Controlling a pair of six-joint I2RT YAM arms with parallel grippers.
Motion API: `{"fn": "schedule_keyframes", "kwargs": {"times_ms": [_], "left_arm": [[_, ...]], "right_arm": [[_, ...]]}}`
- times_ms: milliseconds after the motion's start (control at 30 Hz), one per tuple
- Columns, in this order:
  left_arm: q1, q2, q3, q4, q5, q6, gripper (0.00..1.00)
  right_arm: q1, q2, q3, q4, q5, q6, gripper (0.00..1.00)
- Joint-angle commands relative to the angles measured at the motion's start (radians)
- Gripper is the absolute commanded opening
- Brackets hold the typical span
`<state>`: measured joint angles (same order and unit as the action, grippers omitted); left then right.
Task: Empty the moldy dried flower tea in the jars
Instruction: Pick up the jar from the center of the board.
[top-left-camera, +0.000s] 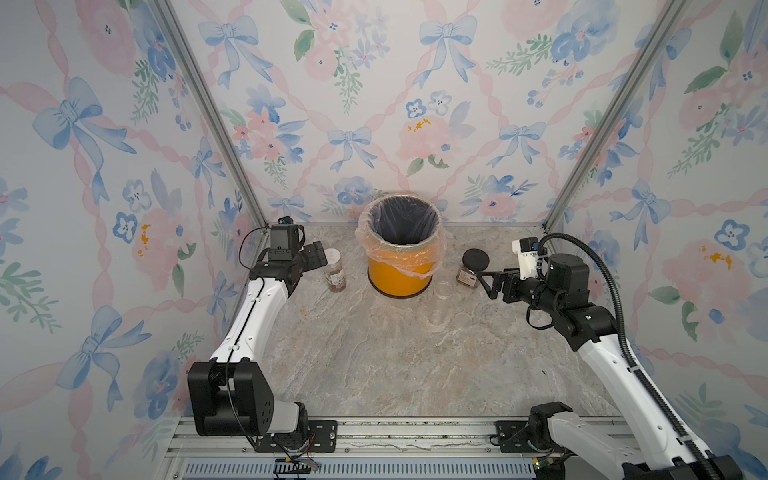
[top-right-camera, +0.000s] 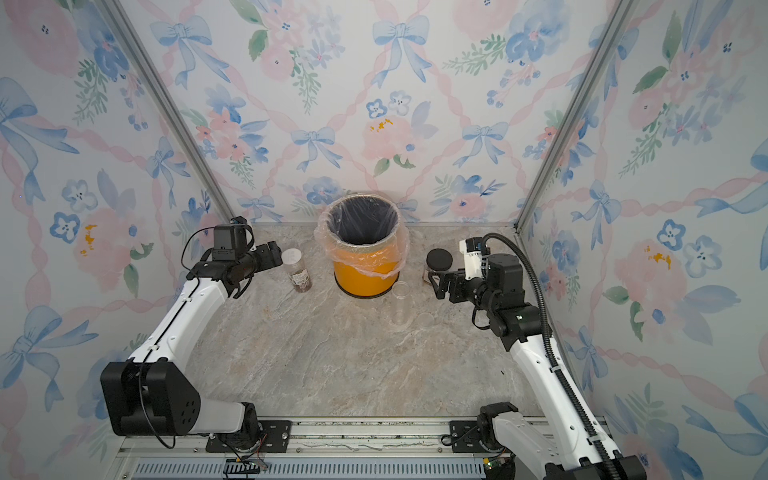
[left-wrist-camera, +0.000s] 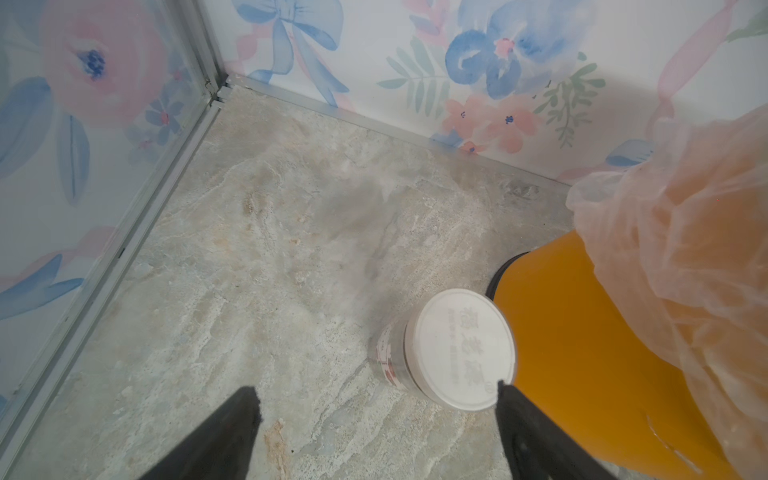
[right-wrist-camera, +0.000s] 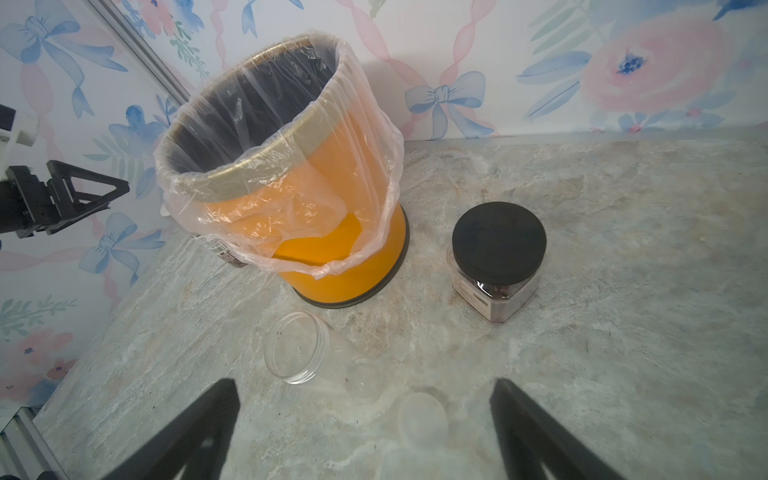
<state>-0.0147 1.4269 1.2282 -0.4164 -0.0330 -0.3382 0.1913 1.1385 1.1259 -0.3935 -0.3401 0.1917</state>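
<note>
On the marbled table, at the far left, the left gripper was seen spread wide with nothing grasped, one of its fingers lying close beside the white lid of the round jar. This jar was stood upright and capped, between the gripper and the orange bin, and reddish-brown dried flower tea was visible through its lower wall. The bin, lined with a thin plastic liner folded over its rim, was placed at the middle of the back edge, against the flowered wall. Just to the right of the bin's base the tall slim jar was set upright with its mouth uncovered, and no tea could be made out inside it; its translucent lid was laid flat on the table just beside it. Further right, the squarish labelled jar was stood closed under its black lid, with dark tea bits seen at the bottom. At the far right the right gripper was held released and empty, close to that jar; whether it was touched could not be told
</note>
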Motion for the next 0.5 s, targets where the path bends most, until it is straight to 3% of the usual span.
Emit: {"fn": "schedule_keyframes", "kwargs": {"times_ms": [0, 200, 467], "left_arm": [[-0.038, 0.035, 0.05, 0.002, 0.011, 0.05, 0.91], [-0.108, 0.149, 0.113, -0.017, -0.057, 0.078, 0.94], [-0.121, 0.241, 0.133, -0.041, -0.098, 0.087, 0.93]], "right_arm": [[0.023, -0.001, 0.043, -0.079, -0.015, -0.022, 0.97], [0.092, 0.008, 0.089, -0.137, 0.038, -0.077, 0.97], [0.151, 0.035, 0.114, -0.169, 0.07, -0.107, 0.97]]}}
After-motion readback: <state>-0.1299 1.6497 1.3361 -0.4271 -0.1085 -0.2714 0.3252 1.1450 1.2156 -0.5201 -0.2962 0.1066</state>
